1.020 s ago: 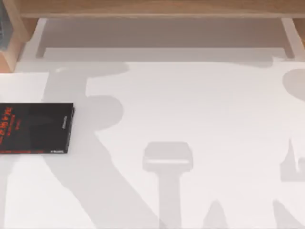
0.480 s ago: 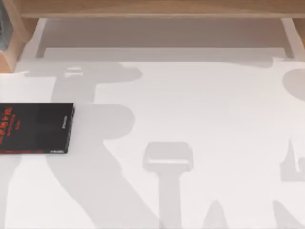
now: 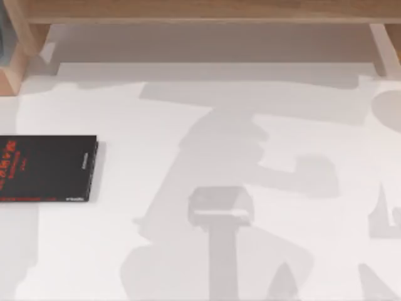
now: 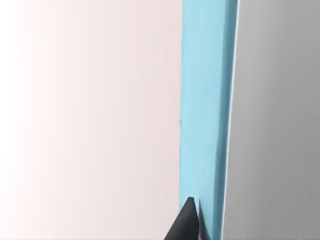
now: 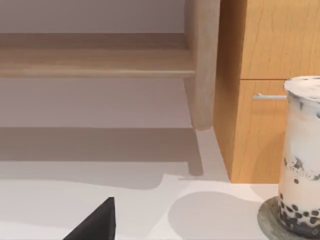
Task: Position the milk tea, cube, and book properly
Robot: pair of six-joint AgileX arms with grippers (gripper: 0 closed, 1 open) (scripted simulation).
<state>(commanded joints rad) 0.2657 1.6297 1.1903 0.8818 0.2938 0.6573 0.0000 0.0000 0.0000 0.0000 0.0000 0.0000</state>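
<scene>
The book (image 4: 205, 110) is held by the left gripper (image 4: 192, 220), unplaced; milk tea (image 5: 302, 160) is at lower right; the right gripper's state cannot be told.

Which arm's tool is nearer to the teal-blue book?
Left. The left tool sits right against the book; the right tool is over by the milk tea instead.

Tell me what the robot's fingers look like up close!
They are black and come to sharp points, like little wedges. One dark pointed fingertip of the left gripper shows in the left wrist view, and a bigger black triangular fingertip of the right gripper in the right wrist view. No cables or markings are visible on them.
</scene>
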